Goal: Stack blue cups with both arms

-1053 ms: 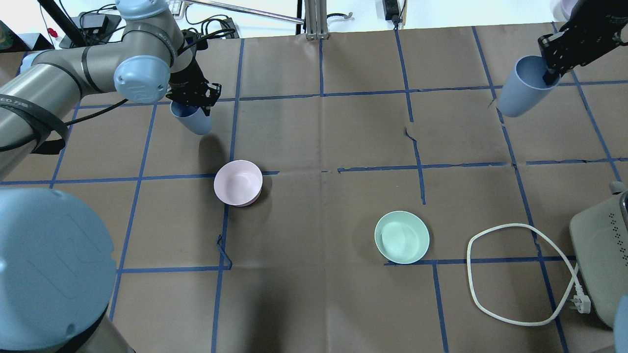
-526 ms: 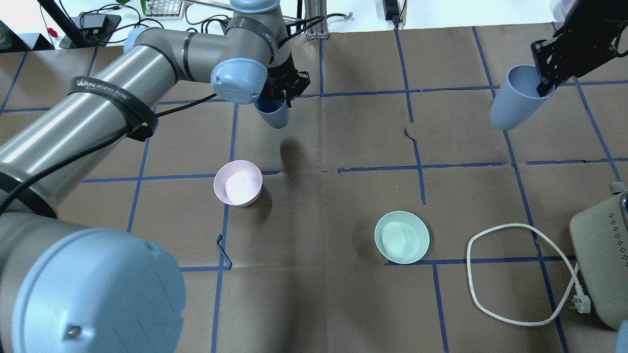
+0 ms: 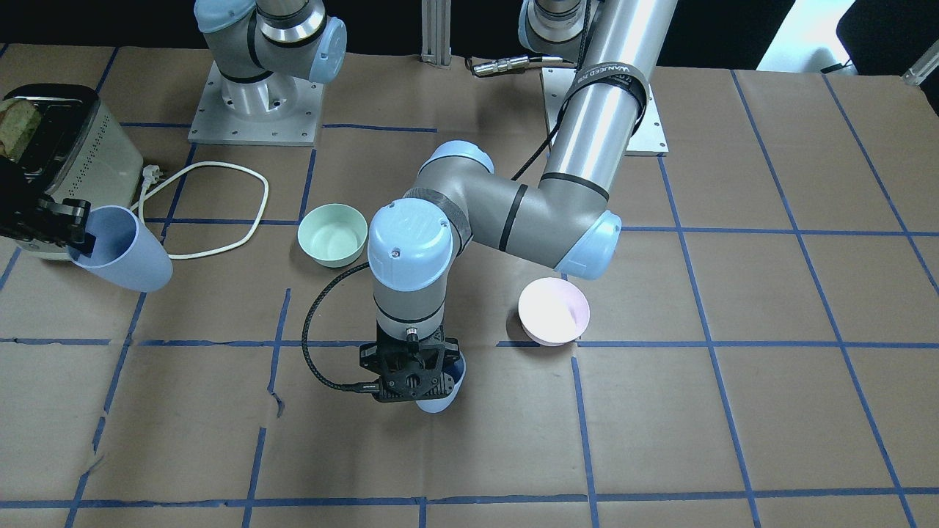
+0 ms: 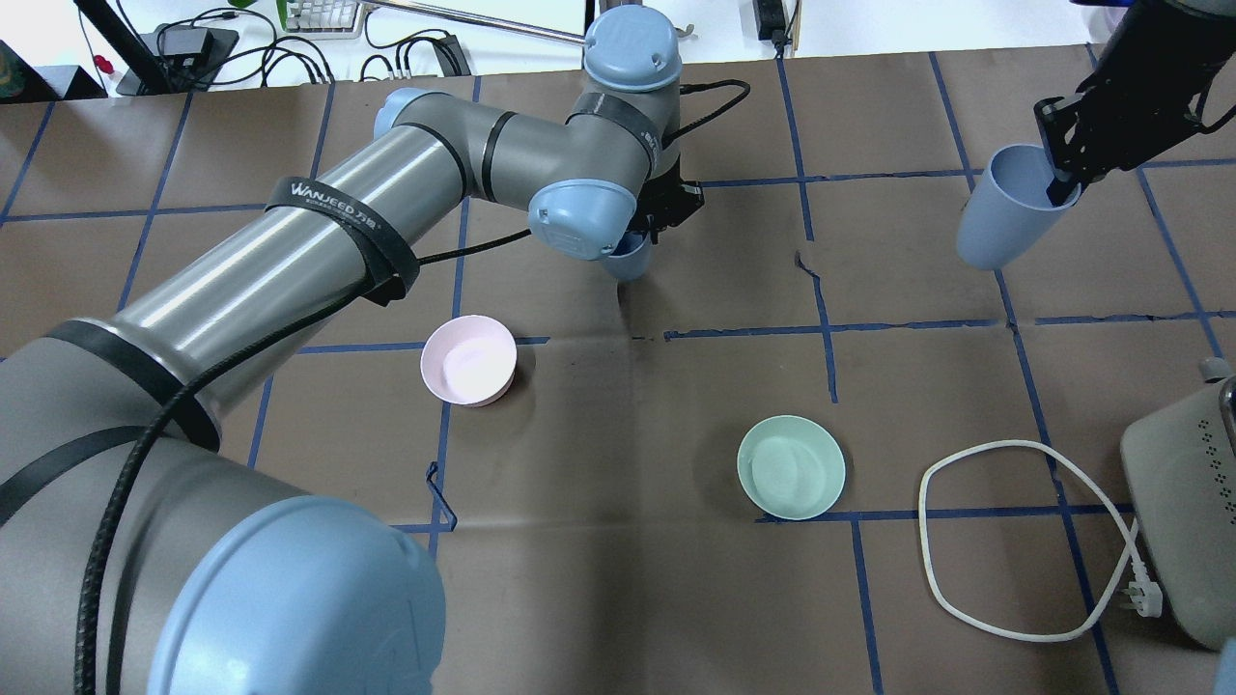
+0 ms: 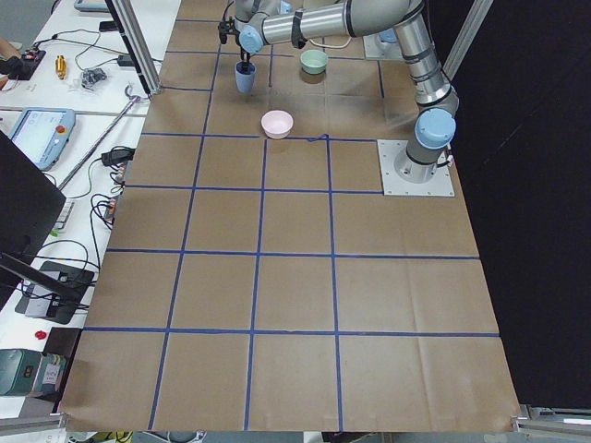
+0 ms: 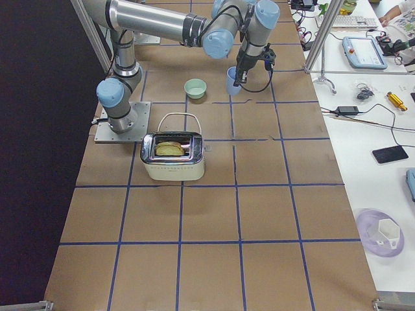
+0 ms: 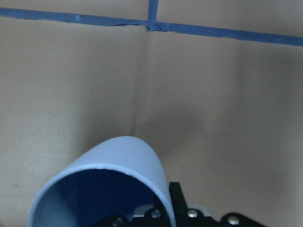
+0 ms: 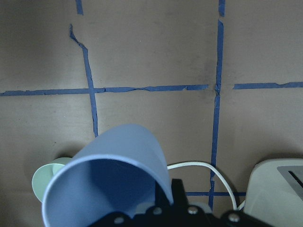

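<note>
My left end effector (image 3: 412,381): It is clamped on the rim of the left blue cup (image 3: 444,396). It points straight down. My fingers pinch the cup's wall, one on each side.
Left blue cup: It hangs mouth up under my left end effector. In my left wrist view I see its dark inside and its pale rim. I cannot tell if its bottom touches the table (image 4: 618,598).
My right end effector (image 4: 1054,185): It is clamped on the rim of the right blue cup (image 4: 999,227). One finger dips inside the cup.
Right blue cup: It is tilted, with its mouth leaning toward my right end effector. It is up off the table, far out on my right side.
The two cups: They are well apart. The left one is near the middle of the table's far part.
My left arm (image 4: 319,222): It reaches far out across the table.
Pink bowl (image 4: 468,359): It sits on the table, closer to me than the left blue cup.
Green bowl (image 4: 791,467): It sits on the table, closer to me than both cups.
White cord (image 4: 1004,541): It lies in a loop on the table, right of the green bowl.
Toaster (image 6: 172,155): It stands beside the cord on my right, with bread in its slots.
</note>
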